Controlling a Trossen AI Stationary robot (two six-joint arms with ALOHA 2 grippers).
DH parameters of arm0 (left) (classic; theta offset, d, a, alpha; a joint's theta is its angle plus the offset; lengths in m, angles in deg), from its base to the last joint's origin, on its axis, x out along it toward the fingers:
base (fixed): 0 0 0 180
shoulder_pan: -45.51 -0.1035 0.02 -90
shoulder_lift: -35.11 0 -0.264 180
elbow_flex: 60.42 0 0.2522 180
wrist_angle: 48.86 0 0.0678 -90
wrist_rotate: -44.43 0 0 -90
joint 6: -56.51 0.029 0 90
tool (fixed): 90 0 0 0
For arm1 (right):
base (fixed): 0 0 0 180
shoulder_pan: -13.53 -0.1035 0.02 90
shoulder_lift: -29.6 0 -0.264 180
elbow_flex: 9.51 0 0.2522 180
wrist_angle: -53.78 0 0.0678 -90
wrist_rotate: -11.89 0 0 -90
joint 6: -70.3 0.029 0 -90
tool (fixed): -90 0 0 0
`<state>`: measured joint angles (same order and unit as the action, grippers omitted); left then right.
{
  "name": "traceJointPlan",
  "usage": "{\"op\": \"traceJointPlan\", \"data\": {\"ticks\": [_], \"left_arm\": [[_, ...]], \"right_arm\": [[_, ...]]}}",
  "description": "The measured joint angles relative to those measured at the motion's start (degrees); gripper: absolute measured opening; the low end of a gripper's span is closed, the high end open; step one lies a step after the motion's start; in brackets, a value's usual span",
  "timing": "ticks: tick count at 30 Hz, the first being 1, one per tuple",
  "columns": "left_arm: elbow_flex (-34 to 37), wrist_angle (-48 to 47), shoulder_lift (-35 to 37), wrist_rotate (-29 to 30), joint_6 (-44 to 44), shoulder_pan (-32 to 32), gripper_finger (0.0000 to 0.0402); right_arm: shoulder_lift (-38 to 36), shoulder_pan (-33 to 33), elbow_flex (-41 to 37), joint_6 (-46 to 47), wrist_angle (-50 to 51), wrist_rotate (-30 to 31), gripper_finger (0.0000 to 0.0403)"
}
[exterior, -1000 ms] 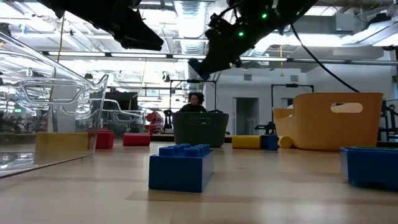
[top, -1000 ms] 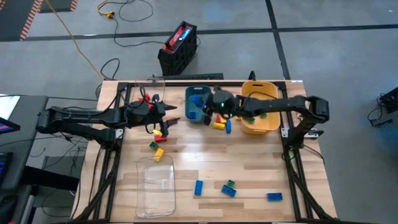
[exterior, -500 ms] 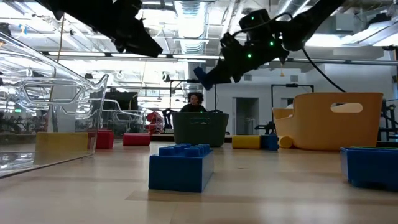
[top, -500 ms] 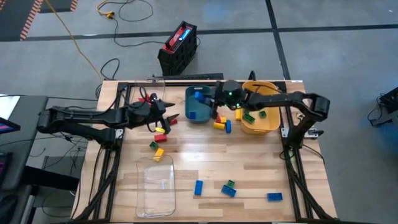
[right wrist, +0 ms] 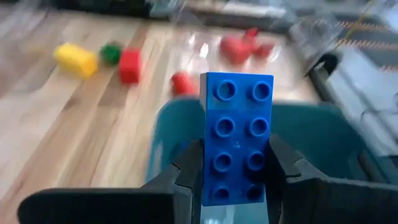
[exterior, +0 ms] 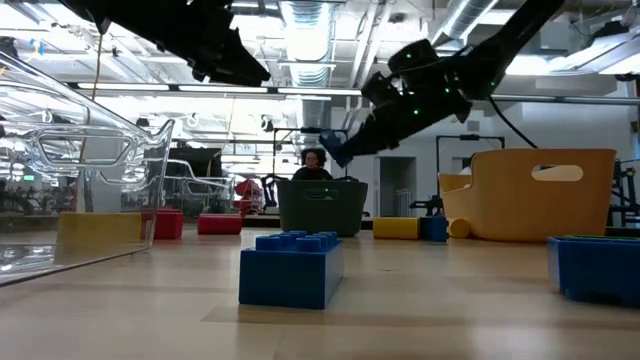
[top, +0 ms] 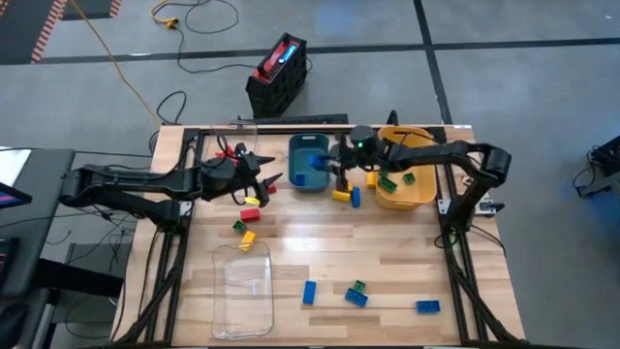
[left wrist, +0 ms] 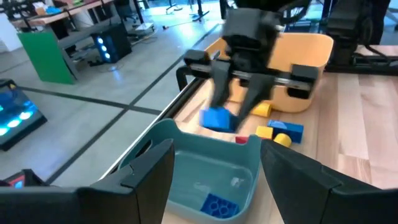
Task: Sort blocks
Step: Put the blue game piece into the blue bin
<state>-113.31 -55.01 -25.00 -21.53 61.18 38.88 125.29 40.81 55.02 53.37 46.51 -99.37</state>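
My right gripper (right wrist: 235,155) is shut on a blue two-by-four block (right wrist: 236,118) above the right rim of the teal bin (top: 308,163). One blue block (left wrist: 217,204) lies inside that bin. My left gripper (top: 266,182) hovers open left of the teal bin, touching nothing, with red and yellow blocks (top: 249,202) on the table beside it. A yellow and a blue block (top: 347,196) lie between the bins. Green blocks (top: 387,181) sit in the yellow bin (top: 418,189). Blue and green blocks (top: 357,291) lie toward the near edge. My right gripper pinches the blue block between its two fingers (right wrist: 186,171), which press on its two long sides at the end nearest the wrist (right wrist: 235,183). The fingers reach in from the table's right, slanting down. The block is lifted clear, studs facing the wrist camera, sticking out past the fingertips over the bin.
A clear plastic tray (top: 242,286) lies at the near left, and another clear tray (top: 247,141) stands at the far left. A black crate (top: 278,73) sits on the floor beyond the far edge. Bare wood lies in the table's middle.
My right arm's wrist has come down and tipped. The blue block in its fingers has come lower toward the teal bin. My left gripper has stayed open beside the bin.
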Motion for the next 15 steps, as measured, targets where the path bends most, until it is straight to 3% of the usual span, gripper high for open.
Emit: {"op": "traceJointPlan", "data": {"ticks": [10, 15], "left_arm": [[0.0, -1.3, 0.0, 0.0, -0.5, -0.1, 0.0233], [0.0, -1.7, 0.0, -0.1, 0.1, 0.2, 0.0233]], "right_arm": [[0.0, 1.5, -0.6, 6.3, -0.7, 0.2, 0.0102], [0.0, 1.1, 5.6, 7.9, 10.8, 5.2, 0.0102]]}}
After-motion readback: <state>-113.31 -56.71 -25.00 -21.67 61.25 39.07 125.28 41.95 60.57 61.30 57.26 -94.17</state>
